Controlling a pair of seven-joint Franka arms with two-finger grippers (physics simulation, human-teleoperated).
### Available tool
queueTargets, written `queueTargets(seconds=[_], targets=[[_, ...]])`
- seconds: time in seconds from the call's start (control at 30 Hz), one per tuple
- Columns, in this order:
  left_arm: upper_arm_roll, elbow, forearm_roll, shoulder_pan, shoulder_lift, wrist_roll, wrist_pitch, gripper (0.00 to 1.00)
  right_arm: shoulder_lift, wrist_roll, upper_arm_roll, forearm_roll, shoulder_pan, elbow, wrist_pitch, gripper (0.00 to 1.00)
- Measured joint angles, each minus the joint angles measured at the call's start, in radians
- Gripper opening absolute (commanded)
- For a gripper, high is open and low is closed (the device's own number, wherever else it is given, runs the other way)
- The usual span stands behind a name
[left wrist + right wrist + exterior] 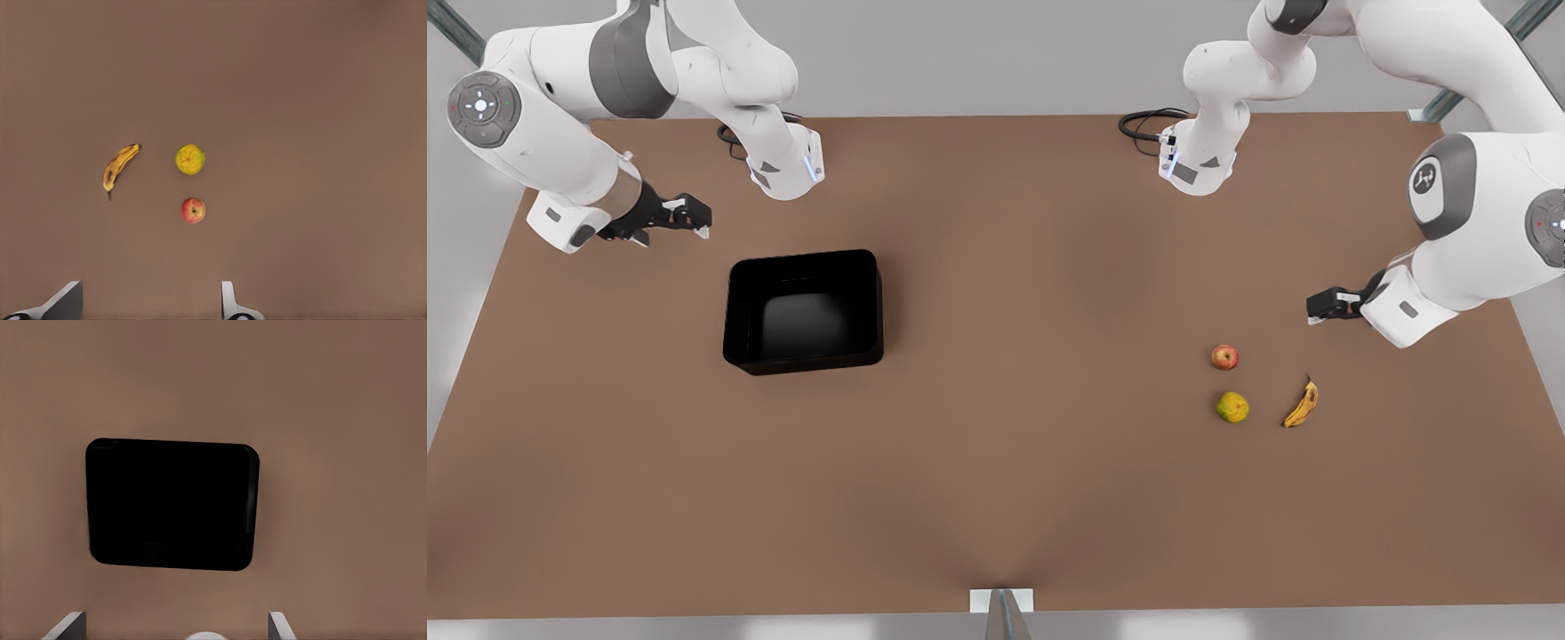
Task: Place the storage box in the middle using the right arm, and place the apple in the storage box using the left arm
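Observation:
The black storage box sits empty on the brown table at the front view's left of centre; the right wrist view looks down on the box. My right gripper hovers open just beyond the box's far left corner, apart from it, with its fingertips spread wide. The small red apple lies on the table at the front view's right, also in the left wrist view. My left gripper hangs open above the table, to the right of the apple and a little farther back, holding nothing.
A yellow-green round fruit lies just in front of the apple, with a brown-spotted banana to its right. Both arm bases stand at the table's far edge. Bare table stretches between the box and the fruits.

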Motion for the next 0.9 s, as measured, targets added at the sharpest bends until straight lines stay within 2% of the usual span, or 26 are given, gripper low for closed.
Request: queueTargets(seconds=[0.07, 0.17, 0.3, 0.43, 0.53, 0.57, 0.73, 0.9], targets=[[-0.006, 0.004, 0.0, -0.012, -0.009, -0.002, 0.005, 1.0, -0.001, 0.0, 0.0, 0.0, 0.0, -0.001, -0.002, 1.0], [0.008, -0.016, -0.001, -0.006, 0.02, -0.036, -0.008, 1.0, 0.152, 0.005, 0.0, 0.057, -0.002, 0.012, 0.047, 1.0], [0.098, -0.039, -0.202, 0.012, 0.176, -0.76, -0.035, 1.0, 0.246, 0.018, 0.001, 0.081, 0.0, 0.0, 0.078, 1.0], [0.107, -0.314, -0.519, 0.009, 0.14, -1.191, 0.226, 1.0, 0.24, 0.014, -0.007, 0.085, 0.013, -0.12, 0.17, 1.0], [0.106, -0.624, -0.719, -0.035, -0.003, -1.227, 0.419, 1.0, 0.148, -0.001, -0.01, 0.057, -0.044, -0.33, 0.378, 1.0], [0.106, -0.672, -0.773, -0.042, -0.009, -1.225, 0.472, 1.0, 0.146, -0.002, -0.01, 0.056, -0.06, -0.374, 0.427, 1.0], [0.108, -0.71, -0.948, -0.042, 0.068, -1.162, 0.619, 1.0, 0.167, 0.0, -0.01, 0.057, -0.049, -0.444, 0.513, 1.0], [0.143, -0.795, -1.016, -0.042, 0.035, -1.109, 0.586, 1.0, 0.226, -0.002, -0.011, 0.061, -0.009, -0.454, 0.557, 1.0]])
